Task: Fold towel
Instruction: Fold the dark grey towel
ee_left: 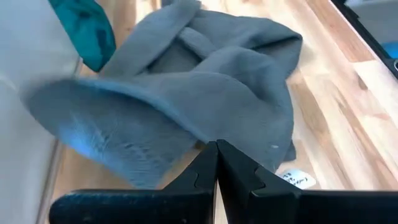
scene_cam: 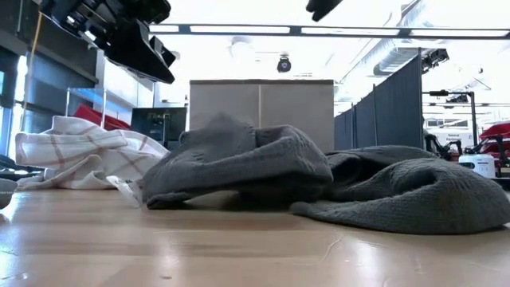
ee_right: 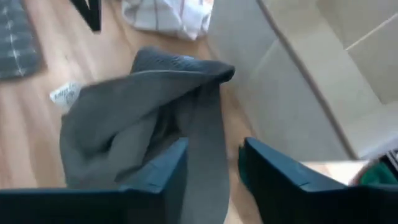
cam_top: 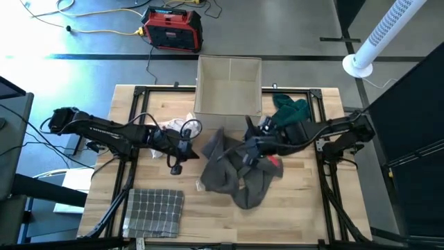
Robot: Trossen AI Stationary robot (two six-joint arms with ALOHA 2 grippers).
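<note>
Two grippers work over one crumpled grey towel point(cam_top: 239, 170), which lies near the middle of the table point(cam_top: 305, 208), bunched into overlapping folds and not yet flattened. Nearest the front edge, toward the front left corner, a folded checked cloth point(cam_top: 154, 212) rests well apart from it. The left gripper point(cam_top: 175, 167) hovers just left of the towel, fingers pressed together and holding nothing. The right gripper point(ee_right: 211, 165) hangs over the towel's upper folds with its jaws parted; cloth shows between them, seemingly ungripped. Judged step: spreading the towel before any fold; next, each gripper needs a separate corner to pull flat. Bare wood lies in front and to the right. Farther back, a white checked cloth point(cam_top: 177, 128), a teal cloth point(cam_top: 288, 110) and an open box point(cam_top: 229, 87) crowd the rear edge, limiting backward spreading.
</note>
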